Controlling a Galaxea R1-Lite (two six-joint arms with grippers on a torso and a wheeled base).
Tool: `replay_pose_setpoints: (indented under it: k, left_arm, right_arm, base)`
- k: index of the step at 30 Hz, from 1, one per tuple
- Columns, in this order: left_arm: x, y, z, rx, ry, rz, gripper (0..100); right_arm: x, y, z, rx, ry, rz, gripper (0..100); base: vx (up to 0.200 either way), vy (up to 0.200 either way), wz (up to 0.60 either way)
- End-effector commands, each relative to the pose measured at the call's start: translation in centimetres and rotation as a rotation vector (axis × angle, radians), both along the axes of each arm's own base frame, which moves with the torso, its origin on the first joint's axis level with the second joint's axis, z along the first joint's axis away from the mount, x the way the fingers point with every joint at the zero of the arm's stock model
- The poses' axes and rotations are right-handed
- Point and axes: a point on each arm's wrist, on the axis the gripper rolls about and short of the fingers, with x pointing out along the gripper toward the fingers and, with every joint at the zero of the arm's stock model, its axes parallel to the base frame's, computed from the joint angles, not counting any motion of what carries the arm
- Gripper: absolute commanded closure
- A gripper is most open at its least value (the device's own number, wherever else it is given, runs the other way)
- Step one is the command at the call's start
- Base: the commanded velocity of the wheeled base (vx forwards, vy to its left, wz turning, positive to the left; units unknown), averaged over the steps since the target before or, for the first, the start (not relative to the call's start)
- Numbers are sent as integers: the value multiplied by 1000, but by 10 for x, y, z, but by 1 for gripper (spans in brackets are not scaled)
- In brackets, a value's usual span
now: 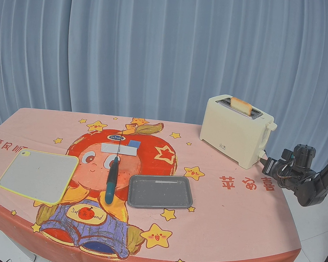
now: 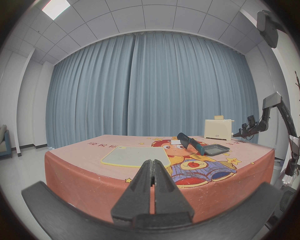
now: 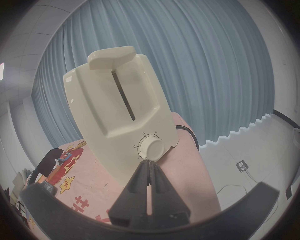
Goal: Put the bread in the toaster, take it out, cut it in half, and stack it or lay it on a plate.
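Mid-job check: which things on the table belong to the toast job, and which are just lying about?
For the job: bread standing in the toaster; cutting board; knife; dark grey tray as the plate.
Lying about: white rectangular piece under the knife's blade; small blue piece beside it.

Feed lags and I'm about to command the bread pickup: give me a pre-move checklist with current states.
1. Bread standing up out of the toaster slot: ok.
2. Lever at the top of its track: ok.
3. Right gripper open for grasping: not ok, shut, beside the toaster's dial.
4. Left gripper off the table, shut: ok.
5. Knife between cutting board and tray: ok.
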Motion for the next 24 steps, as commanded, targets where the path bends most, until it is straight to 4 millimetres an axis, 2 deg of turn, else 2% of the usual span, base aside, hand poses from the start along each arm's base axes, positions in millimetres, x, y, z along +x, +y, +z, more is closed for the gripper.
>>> replay_pose_setpoints:
  k: [1,12,17,22,23,24]
  left_arm:
    - [1,0,-5,0,17,0,100]
    - [1,0,-5,0,17,0,100]
    - [1,0,-5,0,17,0,100]
    - [1,0,-5,0,17,0,100]
    - [1,0,-5,0,17,0,100]
    - [1,0,-5,0,17,0,100]
  right_arm:
    - [0,0,1,0,-3,-1,100]
    - [-2,1,1,-2,-1,2,100]
    - [-7,11,0,-5,12,23,100]
    - [-23,20,27,-5,-43,40,100]
    - [-23,20,27,-5,-43,40,100]
    - [-31,24,39,-3,-70,54,100]
  base:
    - [0,0,0]
    - [0,0,0]
    - [0,0,0]
    - [0,0,0]
    - [0,0,0]
    - [0,0,0]
